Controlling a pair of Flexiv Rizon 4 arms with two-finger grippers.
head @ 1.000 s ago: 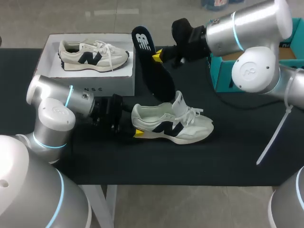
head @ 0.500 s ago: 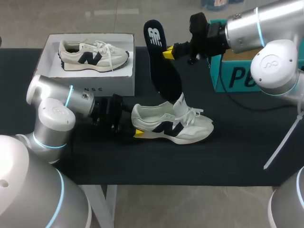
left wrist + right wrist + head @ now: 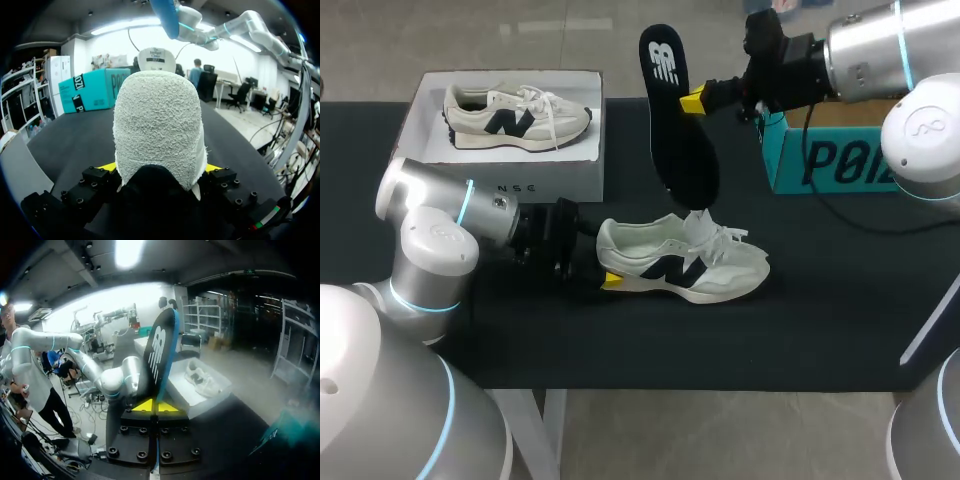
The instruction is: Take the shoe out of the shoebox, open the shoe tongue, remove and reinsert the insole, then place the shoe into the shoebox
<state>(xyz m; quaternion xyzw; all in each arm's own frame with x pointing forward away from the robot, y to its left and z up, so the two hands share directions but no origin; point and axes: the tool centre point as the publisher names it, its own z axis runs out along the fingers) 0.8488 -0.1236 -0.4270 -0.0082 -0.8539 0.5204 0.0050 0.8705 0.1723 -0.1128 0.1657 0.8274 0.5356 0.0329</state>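
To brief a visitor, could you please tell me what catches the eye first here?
A black insole hangs in the right tool, above the table. Below it a white shoe lies on the black cloth, its heel clamped by the left tool; a second shoe sits in the white shoebox.

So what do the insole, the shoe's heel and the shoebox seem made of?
Insole: probably foam with a matte black fabric face; it holds a thin, slightly curved shape. Shoe's heel: pale suede-like or terry textile, visibly nubby. Shoebox: white cardboard, likely; flat matte walls.
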